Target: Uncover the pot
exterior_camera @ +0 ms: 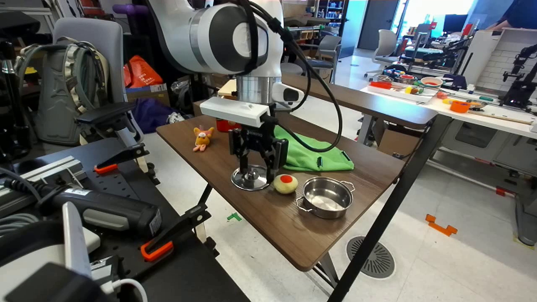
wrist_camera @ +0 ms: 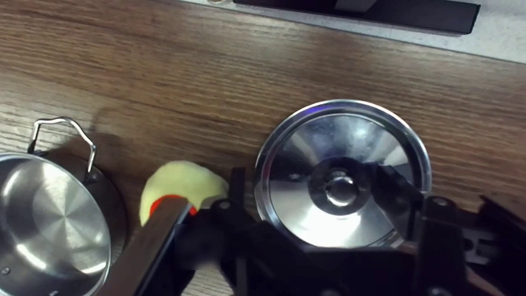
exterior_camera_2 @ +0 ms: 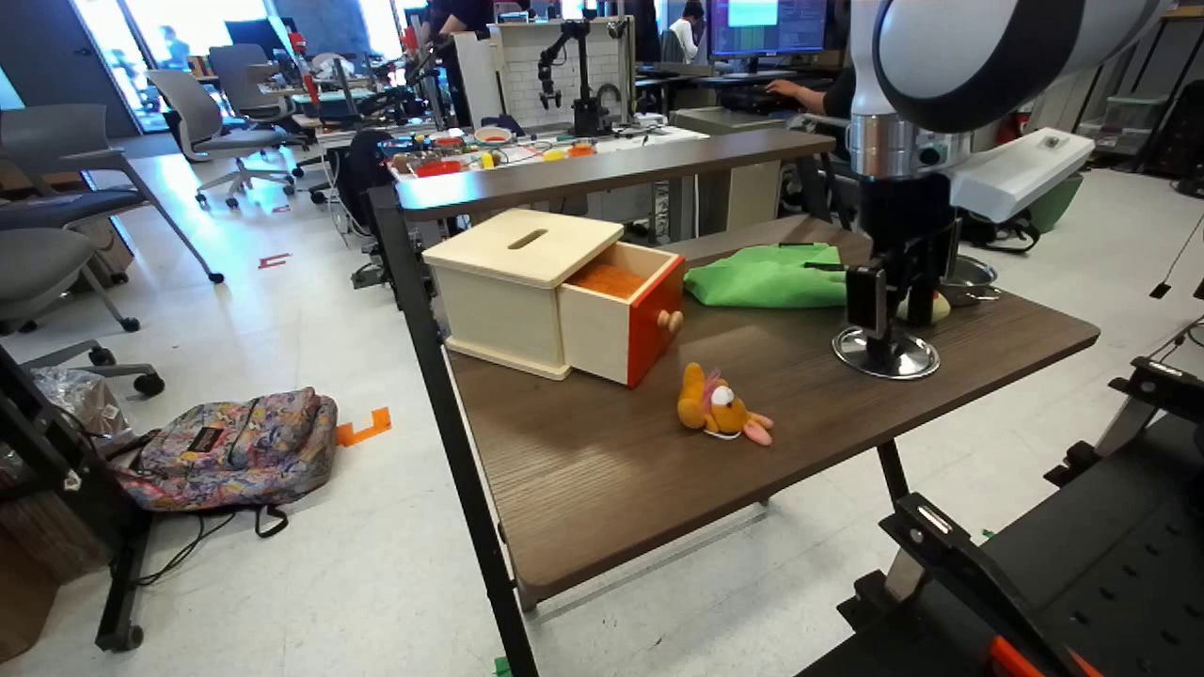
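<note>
The pot is shiny silver steel with two wire handles. It stands uncovered on the brown table, its inside showing, and also shows in the wrist view. In an exterior view the pot is partly hidden. The flat round metal lid lies on the table apart from the pot, knob up; it fills the middle of the wrist view. My gripper is open, low over the lid. In the wrist view its fingers are spread on either side of the lid's knob, apart from it.
A pale yellow plush ball with a red spot sits between lid and pot. A green cloth lies behind. A wooden box with an open red-fronted drawer and an orange plush toy are farther along. The table's edge runs close to the lid.
</note>
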`<state>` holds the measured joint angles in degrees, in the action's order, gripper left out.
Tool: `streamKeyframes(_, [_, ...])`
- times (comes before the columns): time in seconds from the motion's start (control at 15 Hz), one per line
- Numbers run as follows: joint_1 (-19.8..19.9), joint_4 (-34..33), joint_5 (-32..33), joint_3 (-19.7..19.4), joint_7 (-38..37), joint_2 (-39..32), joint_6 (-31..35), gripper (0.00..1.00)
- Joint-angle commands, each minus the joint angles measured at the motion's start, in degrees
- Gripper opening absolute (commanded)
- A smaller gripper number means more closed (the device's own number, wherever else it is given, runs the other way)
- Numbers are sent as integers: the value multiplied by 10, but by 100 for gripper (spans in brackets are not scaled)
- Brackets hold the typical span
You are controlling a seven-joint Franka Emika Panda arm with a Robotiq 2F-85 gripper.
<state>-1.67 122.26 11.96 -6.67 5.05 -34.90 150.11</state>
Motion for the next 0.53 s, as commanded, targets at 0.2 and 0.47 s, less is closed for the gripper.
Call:
streamKeyframes(0.2, [31,63,-13,28,28,81,10,100])
streamKeyframes(0.47, [118,102,-142,116,132,162,-16,100])
